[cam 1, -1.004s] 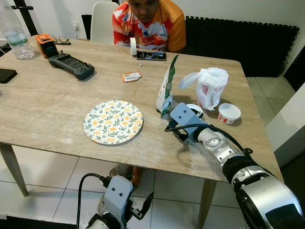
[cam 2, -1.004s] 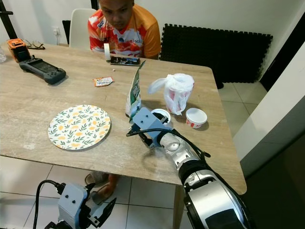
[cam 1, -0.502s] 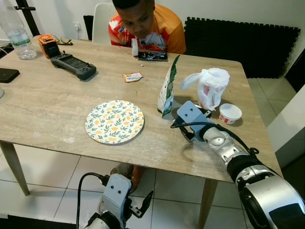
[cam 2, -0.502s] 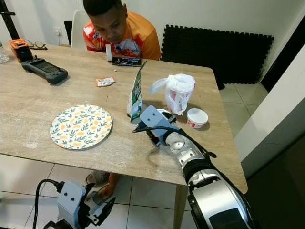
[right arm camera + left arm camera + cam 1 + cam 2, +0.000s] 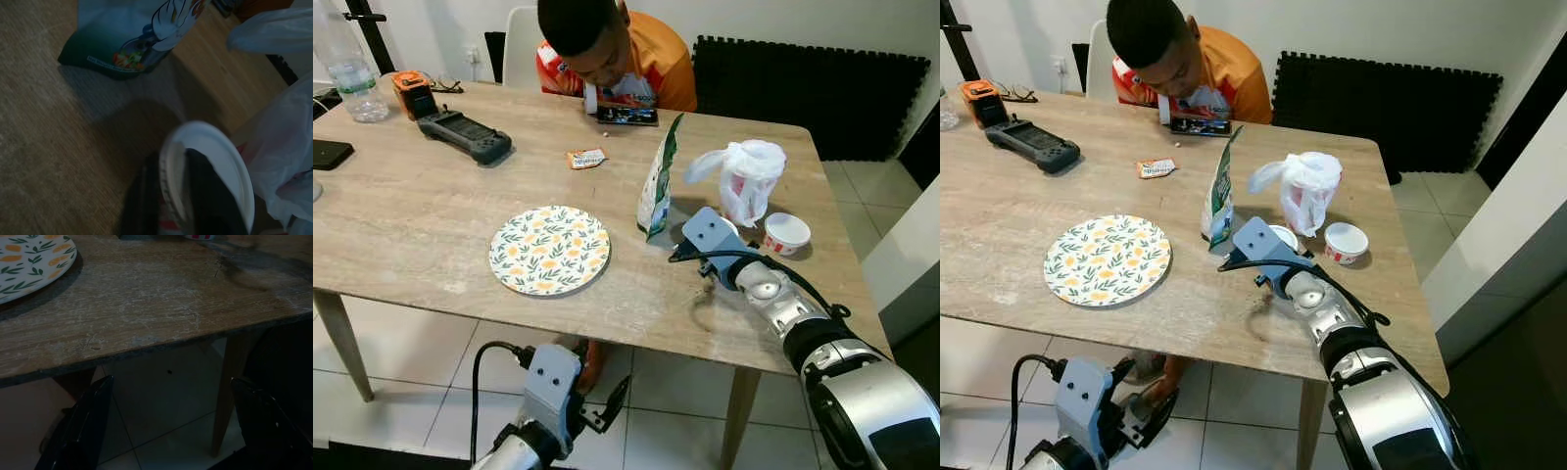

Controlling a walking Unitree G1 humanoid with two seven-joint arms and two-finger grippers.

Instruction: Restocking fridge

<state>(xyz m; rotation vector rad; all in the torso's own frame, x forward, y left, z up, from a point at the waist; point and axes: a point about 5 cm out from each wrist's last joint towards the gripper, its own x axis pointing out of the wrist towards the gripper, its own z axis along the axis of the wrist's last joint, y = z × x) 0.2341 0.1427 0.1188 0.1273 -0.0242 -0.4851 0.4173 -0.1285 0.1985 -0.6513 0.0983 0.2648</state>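
One cup rim between my right fingers

My right gripper [image 5: 173,156] reaches over the near right part of the wooden table [image 5: 411,215] and clamps the rim of the small white cup [image 5: 1285,234]. In the right wrist view one black finger lies inside the cup and the other outside, with the rim pinched between them. I cannot tell whether the cup is off the table. The cup is just to the right of the upright green pouch [image 5: 656,186] and just near of the knotted white plastic bag [image 5: 744,181]. A red-and-white tub [image 5: 786,232] stands to the right of the cup, apart from my fingers.

Compared with a second ago, my right wrist is a little further right, away from the foot of the pouch and closer over the cup. The pouch, the bag and the flowered plate [image 5: 549,250] lie where they did. The person [image 5: 607,49] at the far side has bent lower over the phone [image 5: 625,115].

My left gripper [image 5: 171,382] hangs below the near table edge, its two fingers spread wide with nothing between them.
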